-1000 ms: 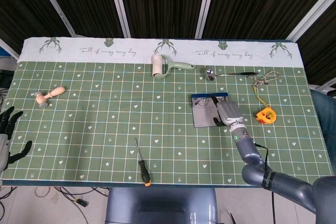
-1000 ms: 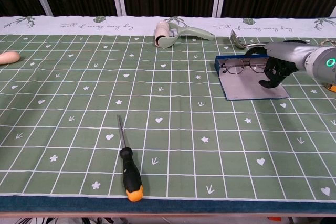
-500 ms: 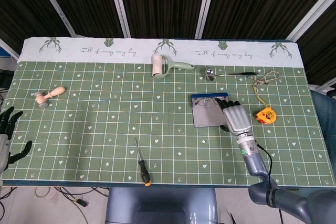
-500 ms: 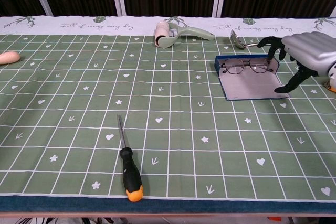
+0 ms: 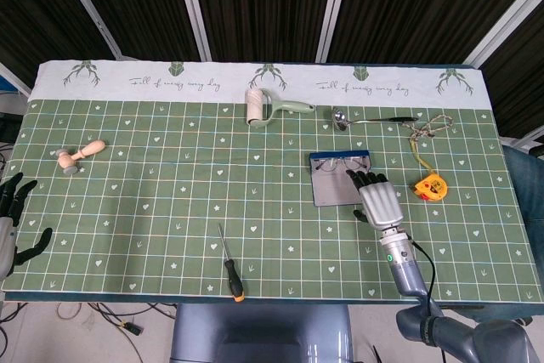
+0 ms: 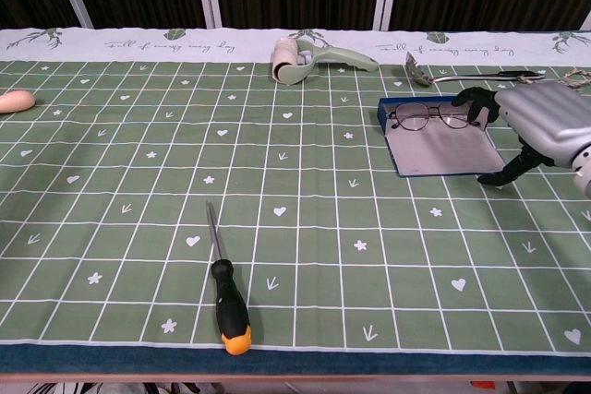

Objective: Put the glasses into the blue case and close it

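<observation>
The blue case (image 5: 339,179) lies open and flat right of the table's middle, its grey lining (image 6: 445,151) facing up. The glasses (image 6: 428,117) rest folded in the blue tray half at the case's far edge (image 5: 340,161). My right hand (image 6: 536,129) hovers just right of the case with fingers spread and nothing in it; in the head view the right hand (image 5: 379,199) sits at the case's near right corner. My left hand (image 5: 12,220) hangs off the table's left edge, fingers apart and empty.
A lint roller (image 5: 264,106) and a metal spoon (image 5: 374,118) lie at the back. A yellow tape measure (image 5: 432,184) and a cord (image 5: 427,128) are to the right of the case. A screwdriver (image 6: 226,294) lies near the front edge, a wooden mallet (image 5: 81,155) far left.
My right hand has lifted off the case's grey lining and drawn back toward the near right, its fingers opening out. The case and glasses have stayed put.
</observation>
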Controlling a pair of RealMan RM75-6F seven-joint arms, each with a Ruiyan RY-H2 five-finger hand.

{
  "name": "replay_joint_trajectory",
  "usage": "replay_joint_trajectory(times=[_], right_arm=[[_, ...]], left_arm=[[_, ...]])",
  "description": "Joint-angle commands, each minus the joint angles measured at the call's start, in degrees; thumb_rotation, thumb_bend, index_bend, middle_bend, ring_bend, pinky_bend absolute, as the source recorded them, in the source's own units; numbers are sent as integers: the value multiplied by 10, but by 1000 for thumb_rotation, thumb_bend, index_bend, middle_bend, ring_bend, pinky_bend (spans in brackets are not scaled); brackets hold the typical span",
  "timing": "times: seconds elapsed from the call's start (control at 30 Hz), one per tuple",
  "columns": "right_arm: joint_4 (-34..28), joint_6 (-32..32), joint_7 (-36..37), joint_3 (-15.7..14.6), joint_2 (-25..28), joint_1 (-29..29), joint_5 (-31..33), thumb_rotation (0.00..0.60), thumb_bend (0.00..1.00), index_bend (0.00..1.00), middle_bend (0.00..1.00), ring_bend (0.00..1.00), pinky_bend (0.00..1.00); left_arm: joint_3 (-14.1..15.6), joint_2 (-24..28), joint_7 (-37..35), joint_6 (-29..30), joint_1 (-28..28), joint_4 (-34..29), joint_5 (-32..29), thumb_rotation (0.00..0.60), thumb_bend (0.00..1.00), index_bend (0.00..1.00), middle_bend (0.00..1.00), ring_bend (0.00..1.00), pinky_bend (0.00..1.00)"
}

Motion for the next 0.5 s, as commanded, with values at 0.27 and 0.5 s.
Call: replay_joint_trajectory(times=[0.27,0.5], right_arm=[[25,-19,10,14,-17,1,0,600,99,233,313,329,375],[46,-25,17,20,-26,3,-6,600,99,237,313,329,375]], left_arm=[[0,0,0,0,0,0,-1,600,312,95,0,0,0],[-1,0,0,0,0,0,0,600,312,94,0,0,0]])
